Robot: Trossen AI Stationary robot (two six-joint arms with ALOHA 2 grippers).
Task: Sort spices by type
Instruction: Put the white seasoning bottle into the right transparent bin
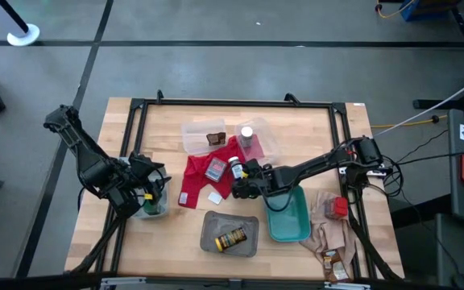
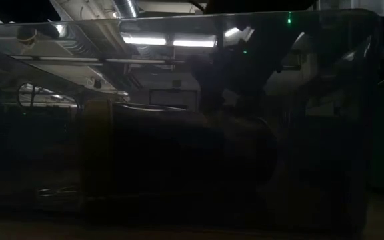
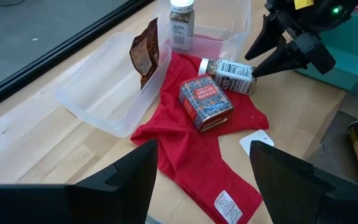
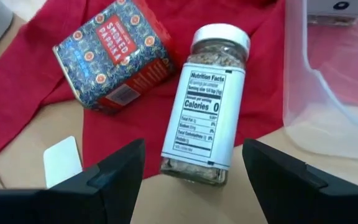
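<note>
The table is seen to be of pale, matt wood with visible grain, framed by dark metal rails. On it a red cloth lies soft and creased, matt, with a small sewn label. On the cloth, a red tin shows a printed, slightly glossy metal surface. Just beside the tin, a clear bottle is shown glossy, with a smooth white plastic cap and a paper label. Near the cloth, a clear tray appears as thin, frosted plastic.

Red tin and white-capped bottle lie on red cloth.
</note>
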